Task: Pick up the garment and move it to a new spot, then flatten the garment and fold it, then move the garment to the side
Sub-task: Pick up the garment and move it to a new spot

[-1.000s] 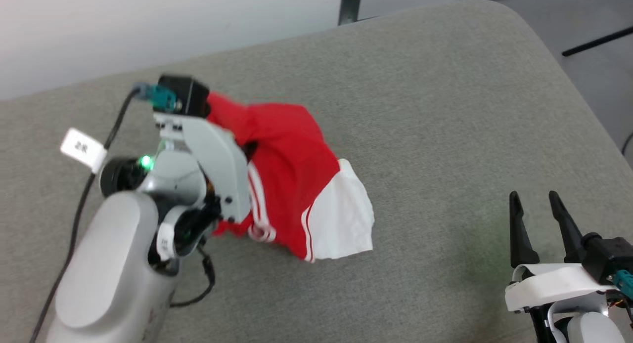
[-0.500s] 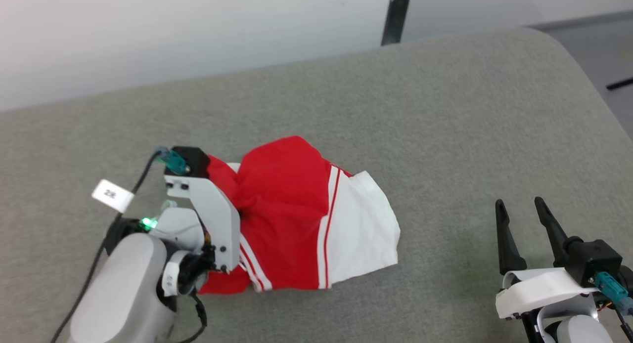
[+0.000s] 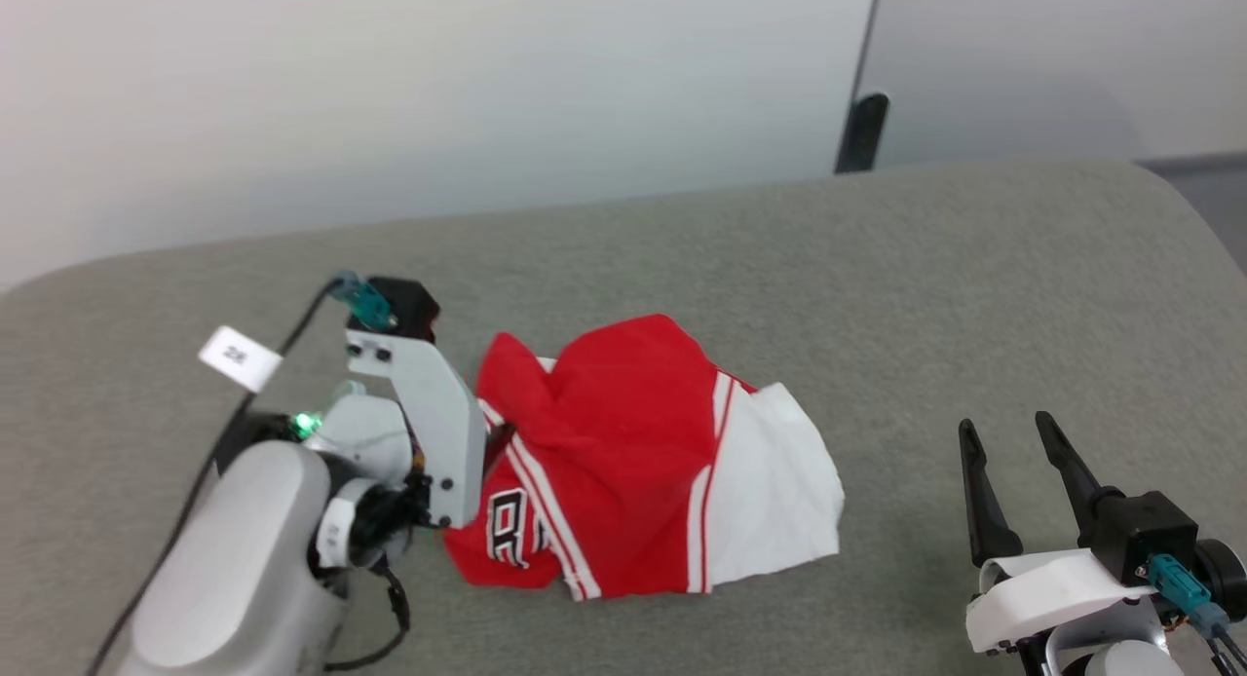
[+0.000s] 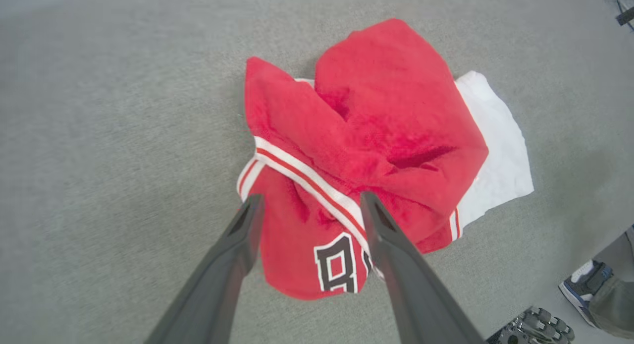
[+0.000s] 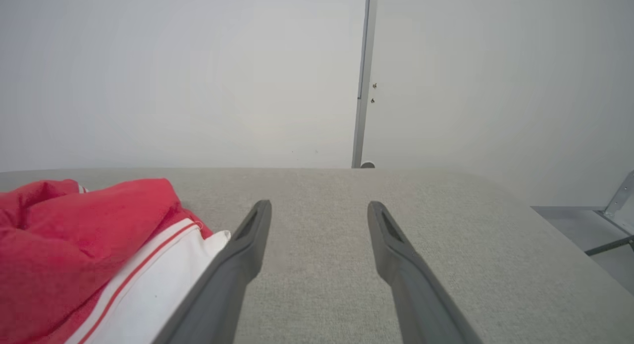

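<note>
The garment [image 3: 633,462] lies crumpled on the bench [image 3: 877,267], the left pincer [image 4: 311,199] at its nine o'clock wide and empty above it, seemingly leaving it there, the right pincer [image 3: 1005,425] wide at four o'clock.

left gripper [image 4: 311,198]: jaws apart | right gripper [image 5: 319,203]: jaws apart

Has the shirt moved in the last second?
Yes. The shirt has slumped flatter onto the table, ending farther from its far edge, nearer the robot.
</note>
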### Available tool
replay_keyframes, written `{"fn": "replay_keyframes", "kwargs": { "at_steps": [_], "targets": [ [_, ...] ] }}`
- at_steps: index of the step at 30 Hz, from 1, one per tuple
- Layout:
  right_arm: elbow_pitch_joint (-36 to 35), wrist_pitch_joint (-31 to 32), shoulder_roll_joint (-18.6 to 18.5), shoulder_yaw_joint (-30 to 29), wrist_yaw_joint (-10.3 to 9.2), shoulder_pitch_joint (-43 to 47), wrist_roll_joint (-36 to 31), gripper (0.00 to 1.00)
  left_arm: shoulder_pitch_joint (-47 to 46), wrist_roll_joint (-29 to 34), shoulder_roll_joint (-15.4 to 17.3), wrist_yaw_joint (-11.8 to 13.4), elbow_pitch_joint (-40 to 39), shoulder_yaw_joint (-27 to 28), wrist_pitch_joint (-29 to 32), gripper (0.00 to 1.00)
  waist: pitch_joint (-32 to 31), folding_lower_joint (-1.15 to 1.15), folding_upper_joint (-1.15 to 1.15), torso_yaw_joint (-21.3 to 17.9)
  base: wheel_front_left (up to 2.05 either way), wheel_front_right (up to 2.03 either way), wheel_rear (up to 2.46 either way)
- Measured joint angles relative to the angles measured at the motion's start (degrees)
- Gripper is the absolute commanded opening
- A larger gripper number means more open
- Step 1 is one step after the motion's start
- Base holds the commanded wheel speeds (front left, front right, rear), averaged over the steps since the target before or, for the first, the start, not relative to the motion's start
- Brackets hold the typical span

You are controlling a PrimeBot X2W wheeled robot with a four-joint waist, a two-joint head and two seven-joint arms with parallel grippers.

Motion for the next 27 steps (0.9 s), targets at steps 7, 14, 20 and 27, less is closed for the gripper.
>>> {"fn": "replay_keyframes", "kwargs": {
  "at_steps": [7,14,20,27],
  "targets": [
    [-2.0,0.0,0.0,0.0,0.0,1.2,0.0,1.0,2.4,0.1,1.4,-0.3,-7.0,2.5,-7.0,1.0,-2.3,0.0,0.0,3.1,0.0,0.0,0.0],
    [-2.5,0.0,0.0,0.0,0.0,2.5,-0.5,1.0,9.1,0.1,1.4,-3.2,-13.2,4.1,-18.7,1.0,-4.2,0.0,0.0,5.6,0.0,0.0,0.0],
    [-2.9,0.0,0.0,-0.1,0.0,3.6,-0.6,1.0,15.5,2.6,2.0,-5.7,-15.4,5.8,-32.5,1.0,-5.3,0.0,0.0,7.5,0.0,0.0,0.0],
    [-3.4,0.0,0.0,-0.9,0.0,5.3,-0.4,1.0,24.2,6.1,2.5,-3.9,-15.2,9.6,-46.3,1.0,-6.3,0.0,0.0,9.6,0.0,0.0,0.0]
  ]
}}
